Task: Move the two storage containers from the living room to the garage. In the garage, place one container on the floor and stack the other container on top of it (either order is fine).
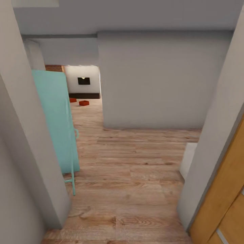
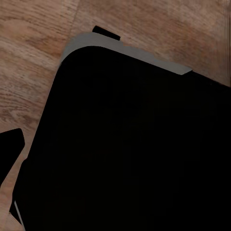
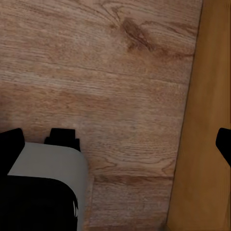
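Note:
Far down the hallway, the two storage containers show as small orange-red boxes on the wood-plank flooring of the living room, in front of a long low dark cabinet. They sit slightly apart. In the right wrist view my right gripper is open over bare planks, its dark fingertips out at the picture's edges with nothing between them. My left gripper hangs over my own black base; one fingertip sits just as far out, so it reads as open and empty.
I stand in a doorway between pale grey wall edges. A free-standing teal panel stands on the left and a wooden door at the near right. A grey wall blocks the right; the passage runs left of it. A white object sits by the right wall.

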